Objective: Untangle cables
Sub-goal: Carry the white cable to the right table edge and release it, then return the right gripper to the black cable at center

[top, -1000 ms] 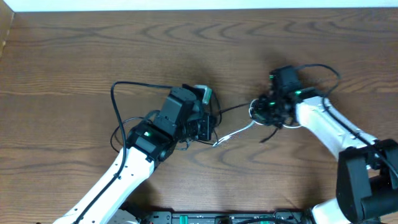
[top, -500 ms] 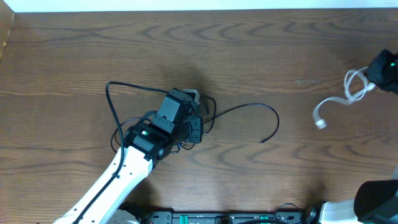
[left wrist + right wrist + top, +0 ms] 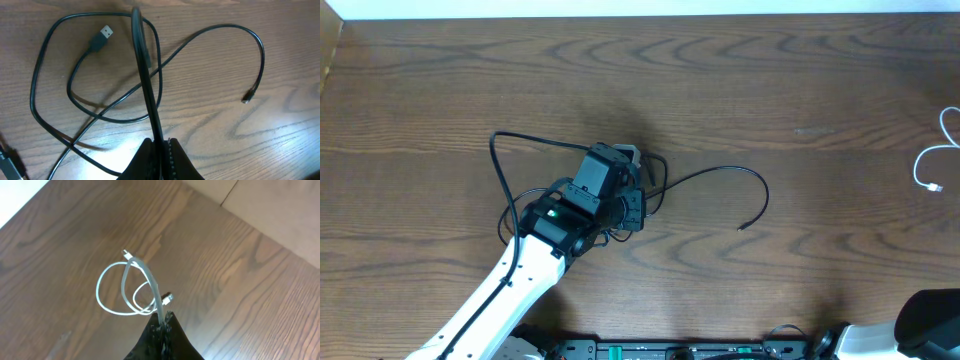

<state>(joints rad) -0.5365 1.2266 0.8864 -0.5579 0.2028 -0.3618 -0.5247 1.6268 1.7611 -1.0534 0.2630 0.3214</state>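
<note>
Left wrist, black cable (image 3: pixel 147 85) pinched between jaws

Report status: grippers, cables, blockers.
Left gripper shut on black cable, which loops over itself. Right gripper shut on white cable. The two fully apart. Nothing in the way.

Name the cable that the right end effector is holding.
The white cable, looped, is pinched in the right end effector. The other one, the black cable with the USB plug, is in the left end effector.
</note>
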